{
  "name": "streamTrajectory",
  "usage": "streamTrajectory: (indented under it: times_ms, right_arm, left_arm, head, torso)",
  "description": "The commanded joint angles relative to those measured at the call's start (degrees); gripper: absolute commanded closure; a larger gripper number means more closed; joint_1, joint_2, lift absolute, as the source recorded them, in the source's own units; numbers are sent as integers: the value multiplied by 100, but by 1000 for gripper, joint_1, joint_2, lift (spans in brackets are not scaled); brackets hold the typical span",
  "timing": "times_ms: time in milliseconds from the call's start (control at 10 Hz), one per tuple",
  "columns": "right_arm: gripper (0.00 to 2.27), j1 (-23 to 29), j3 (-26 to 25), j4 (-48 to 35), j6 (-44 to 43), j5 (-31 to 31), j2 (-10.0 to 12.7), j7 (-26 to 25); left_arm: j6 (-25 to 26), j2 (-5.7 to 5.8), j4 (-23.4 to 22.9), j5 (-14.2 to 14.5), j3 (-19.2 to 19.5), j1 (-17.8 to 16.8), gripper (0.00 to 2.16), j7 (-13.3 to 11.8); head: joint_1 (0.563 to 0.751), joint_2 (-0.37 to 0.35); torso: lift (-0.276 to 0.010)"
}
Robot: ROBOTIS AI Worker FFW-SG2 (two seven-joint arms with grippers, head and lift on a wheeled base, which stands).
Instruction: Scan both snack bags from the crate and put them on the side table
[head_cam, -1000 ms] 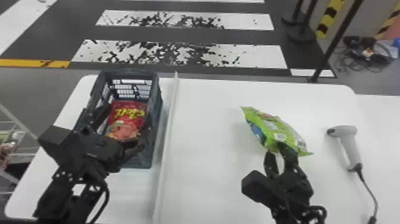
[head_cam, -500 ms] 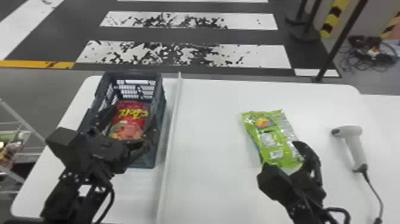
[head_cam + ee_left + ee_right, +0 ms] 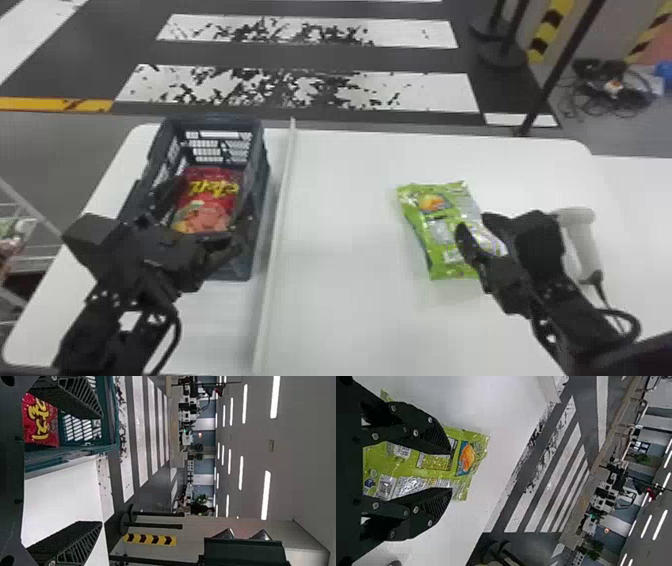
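- Green snack bag (image 3: 437, 250): flat on the white table (image 3: 345, 300), right of the divider strip (image 3: 280, 220). Printed back is up, w/ barcode (image 3: 385, 486) exposed; film crinkled & shiny.
- R gripper (image 3: 451, 471): over the near-right part of that bag, fingers apart, clamped on nothing; can't tell if they brush the film.
- Step in hand, prob.: R gripper closing to grasp the bag again. To do it well, get the fingers either side of the bag before closing, so tips don't snag or flip it.
- Handheld scanner (image 3: 585, 245): lying just right of R gripper, cable (image 3: 607, 297) running toward the near side. Best grip = handle, fingers either side, cord kept out of the pinch.
- Then aim at the code from a slight angle b/c of glare; if no read, shift the angle a bit, don't press on the bag. Dragging cord could nudge it.
- Red snack bag (image 3: 207, 200): in the crate (image 3: 212, 122), left of the strip, so that one's yet to do.
- L gripper (image 3: 102, 469): at the crate's near end, fingers wide apart, nothing btwn them. Fine to wait there, just w/o bumping the crate.
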Motion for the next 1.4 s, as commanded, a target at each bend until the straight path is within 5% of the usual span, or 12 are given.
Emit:
streamTrajectory:
  times_ms: [0, 600, 1300]
  right_arm:
    - [2219, -201, -229, 132, 16, -305, 78, 152]
    - [2246, -1291, -352, 1600, -318, -1096, 429, 1242]
    - [2246, -2785, 474, 3560, -266, -832, 570, 1453]
  left_arm:
    - [0, 1, 1, 0, -6, 2, 39, -8]
    - [0, -8, 9, -26, 12, 11, 39, -8]
    - [0, 1, 9, -35, 82, 64, 39, -8]
  head:
    - [695, -14]
    - [695, 2]
    - [695, 84]
  torso:
    - [-87]
    - [-87]
    - [-87]
